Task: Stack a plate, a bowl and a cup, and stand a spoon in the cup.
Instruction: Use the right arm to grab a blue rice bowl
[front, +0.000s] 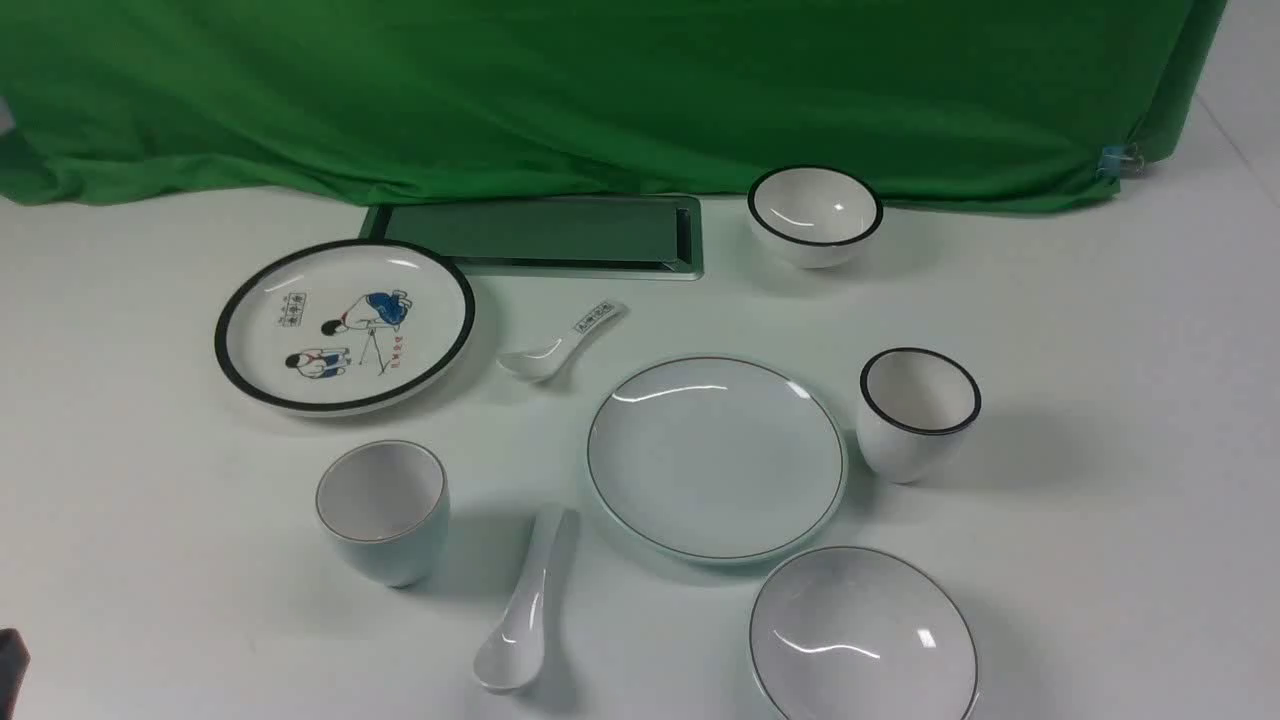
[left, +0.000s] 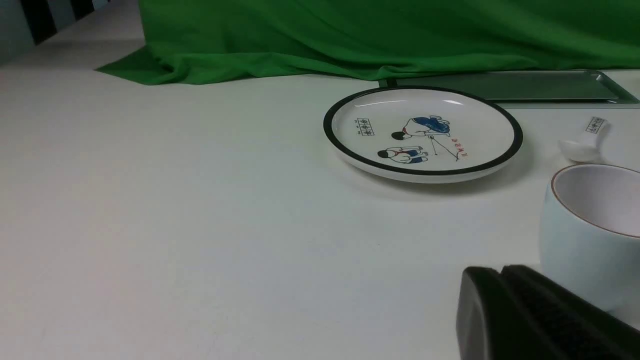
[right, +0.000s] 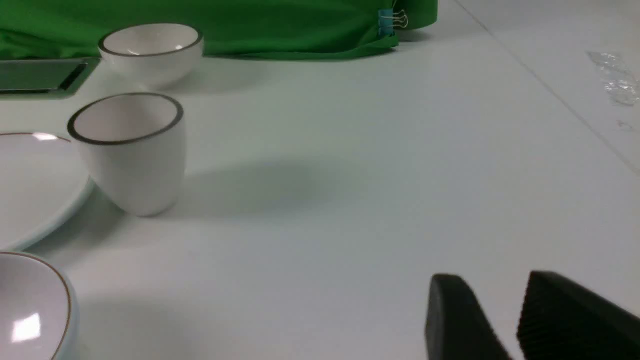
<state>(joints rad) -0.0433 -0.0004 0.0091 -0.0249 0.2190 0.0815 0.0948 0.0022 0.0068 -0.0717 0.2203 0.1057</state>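
Nothing is stacked yet, so the step in hand looks like the first one: setting the bowl on the plate. The plate (front: 715, 460) lies flat on the tabletop (front: 1100, 520) at the centre of the front view. The bowl (front: 860, 635) sits upright just below and right of it, at the bottom edge, near but apart. The right jaws stand partly open with a clear gap and hold nothing. To do this well, they should take the bowl by its rim on the side away from the plate, lift it clear of the plate's edge, and lower it centred so the cup gets a level seat. The cup (front: 385, 510) stands upright at lower left of the plate, and the left jaws, pressed together and empty, are well away from it, up off the table. The spoon (front: 520, 620) lies between cup and plate, a little lower. Its long axis runs nearly top to bottom, with the scoop toward the bottom edge and the handle pointing up and slightly right
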